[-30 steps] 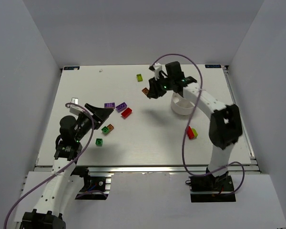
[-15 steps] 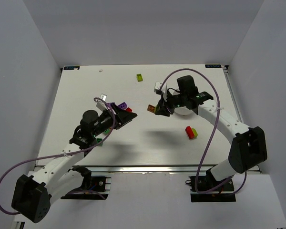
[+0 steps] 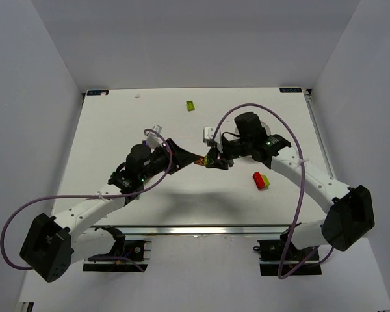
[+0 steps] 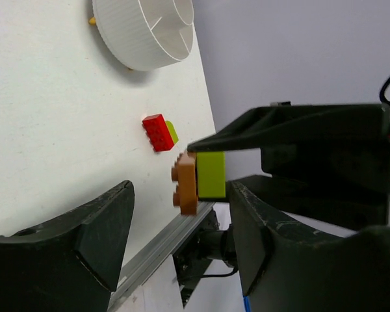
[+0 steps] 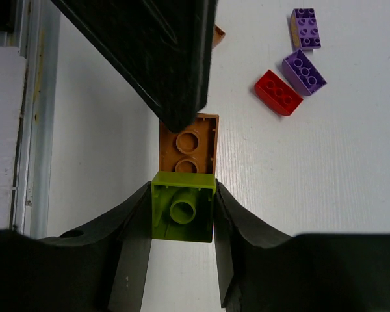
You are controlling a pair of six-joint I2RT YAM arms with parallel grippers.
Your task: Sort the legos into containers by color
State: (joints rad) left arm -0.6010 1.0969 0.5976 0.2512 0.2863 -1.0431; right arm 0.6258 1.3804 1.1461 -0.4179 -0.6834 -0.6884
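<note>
Fingers of the right gripper are clamped, while the left gripper is spread wide, both well apart from the white divided bowl. The right holds a yellow-green brick. Its stuck-on orange brick sits between the left's open jaws, likely for pulling apart.

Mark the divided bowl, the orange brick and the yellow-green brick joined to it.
divided bowl [image 4: 133,39]: left wrist view, on its ribbed outer wall.
orange brick [image 5: 188,148]: right wrist view, on its hollow underside.
yellow-green brick [image 5: 182,210]: right wrist view, on its underside tube.
</note>
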